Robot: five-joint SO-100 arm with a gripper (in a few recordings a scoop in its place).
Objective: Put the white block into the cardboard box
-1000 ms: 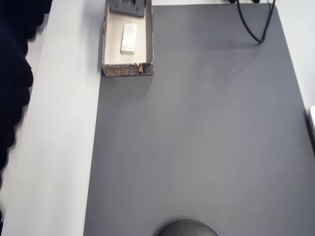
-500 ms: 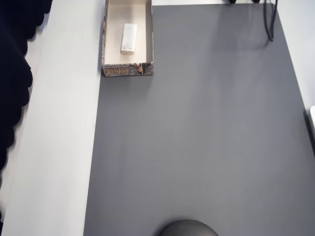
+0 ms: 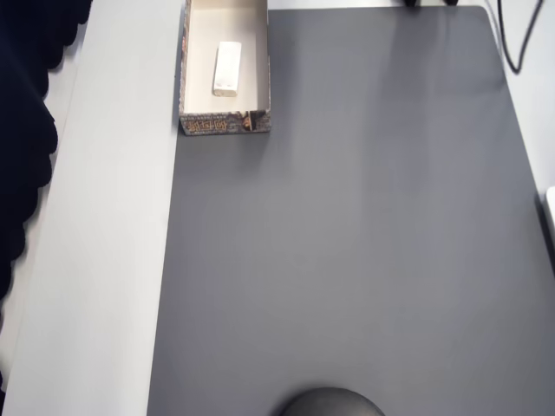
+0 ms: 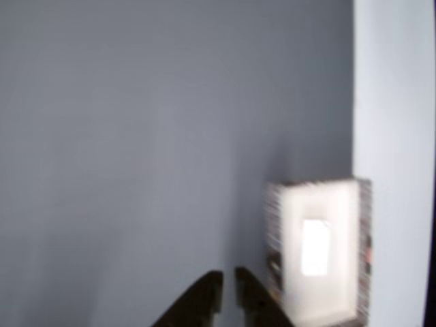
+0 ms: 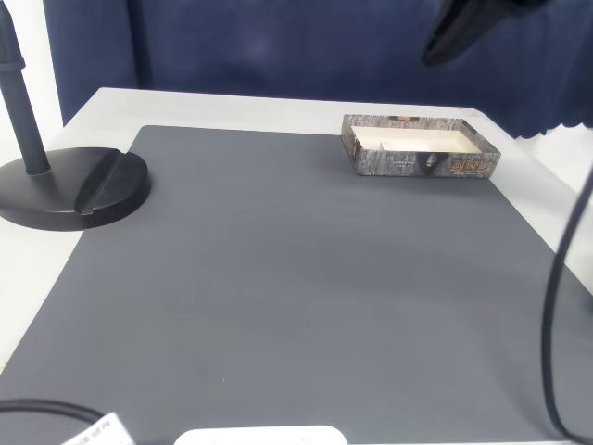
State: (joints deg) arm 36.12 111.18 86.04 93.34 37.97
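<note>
White block [image 3: 226,68] lies flat inside the cardboard box [image 3: 263,78], mid-floor, touching no wall. Gripper [image 4: 227,289] is raised beside the box, jaws nearly closed, holding nothing. Placement looks done; retreat well above the box walls.

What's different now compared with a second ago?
The gripper that hung over the far end of the cardboard box has pulled up and away, and its black cable swung right in the overhead view. The white block stayed lying inside the box.

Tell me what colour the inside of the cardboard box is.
Cream-white inside the cardboard box, unlike its brown-grey patterned outer walls; the overhead view shows it best.
</note>
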